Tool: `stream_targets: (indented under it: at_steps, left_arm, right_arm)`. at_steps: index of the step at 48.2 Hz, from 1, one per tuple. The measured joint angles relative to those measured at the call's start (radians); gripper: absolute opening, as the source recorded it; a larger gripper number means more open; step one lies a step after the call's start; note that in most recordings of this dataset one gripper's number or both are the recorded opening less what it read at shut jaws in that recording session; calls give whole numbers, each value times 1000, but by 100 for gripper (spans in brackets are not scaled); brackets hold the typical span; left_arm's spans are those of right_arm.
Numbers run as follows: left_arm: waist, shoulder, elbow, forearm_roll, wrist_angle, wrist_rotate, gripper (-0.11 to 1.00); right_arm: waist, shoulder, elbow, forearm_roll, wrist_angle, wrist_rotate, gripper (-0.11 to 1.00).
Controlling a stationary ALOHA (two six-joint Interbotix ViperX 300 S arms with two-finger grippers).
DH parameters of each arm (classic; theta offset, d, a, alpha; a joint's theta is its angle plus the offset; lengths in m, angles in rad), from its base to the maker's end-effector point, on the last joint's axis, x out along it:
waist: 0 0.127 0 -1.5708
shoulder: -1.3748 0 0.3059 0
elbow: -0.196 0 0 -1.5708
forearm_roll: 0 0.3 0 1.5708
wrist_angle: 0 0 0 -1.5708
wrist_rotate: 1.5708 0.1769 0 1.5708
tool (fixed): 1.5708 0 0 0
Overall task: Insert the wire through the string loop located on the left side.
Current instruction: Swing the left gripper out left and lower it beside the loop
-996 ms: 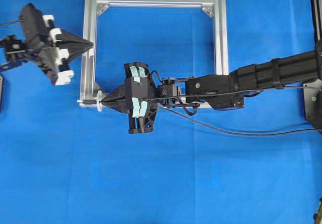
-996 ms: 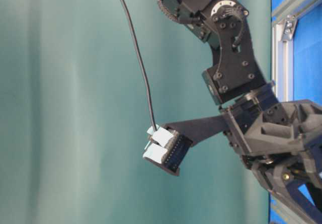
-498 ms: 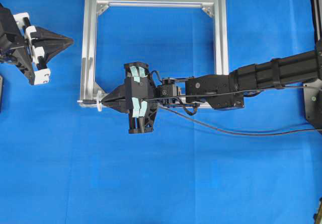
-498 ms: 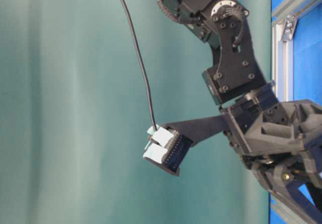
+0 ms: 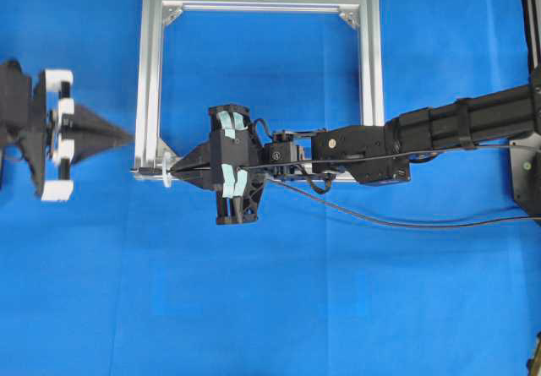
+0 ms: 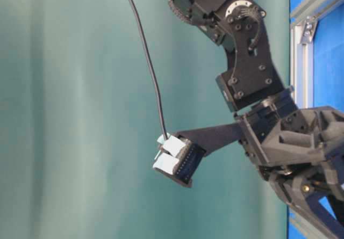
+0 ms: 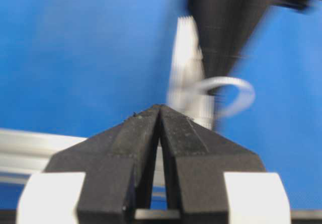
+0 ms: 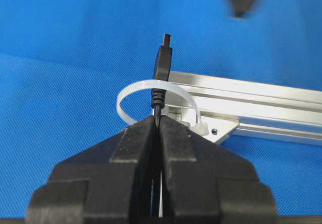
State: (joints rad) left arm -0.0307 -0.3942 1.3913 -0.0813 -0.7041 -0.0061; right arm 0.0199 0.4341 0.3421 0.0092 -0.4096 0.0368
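My right gripper (image 5: 173, 171) is shut on the wire (image 8: 158, 108) just behind its plug (image 8: 162, 63). The plug pokes through the white string loop (image 8: 135, 90), which hangs at the lower left corner of the silver frame (image 5: 144, 80). In the overhead view the plug (image 5: 147, 171) shows left of the string loop (image 5: 166, 177). The wire (image 5: 406, 222) trails back to the right under the arm. My left gripper (image 5: 129, 136) is shut and empty, left of the frame, pointing right. In its wrist view the left gripper (image 7: 160, 108) sits just short of the blurred string loop (image 7: 236, 90).
The silver frame lies flat on the blue mat (image 5: 279, 308), its open middle behind my right arm (image 5: 456, 122). In the table-level view the wire (image 6: 148, 62) hangs against a green backdrop beside the right arm's joints (image 6: 247, 62).
My left gripper has swung down along the frame's left side and turned level, its tip now near the lower left corner. The right gripper and the wire have not moved.
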Motion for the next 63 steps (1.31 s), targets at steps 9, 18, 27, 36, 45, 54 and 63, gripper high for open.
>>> stream_targets:
  at_steps: [9,18,27,36,45,54,63]
  left_arm:
    - [-48,0,-2,2,0,-2,0]
    - [-49,2,-3,2,-2,-2,0]
    - [-55,0,-3,2,8,-2,0]
    - [-58,2,-3,2,11,-3,18]
    - [-71,3,-6,0,11,-3,74]
    - [-89,3,-8,2,11,-3,91]
    - [-91,12,-11,0,11,-3,90]
  right_arm:
    - [2,0,0,2,0,0,-1]
    - [2,0,3,0,0,0,-1]
    - [0,0,0,0,-2,0,-1]
    - [2,0,3,0,-2,0,-1]
    - [2,0,0,0,-2,0,-1]
    - [2,0,0,0,-2,0,-1]
    - [2,0,0,0,-2,0,-1]
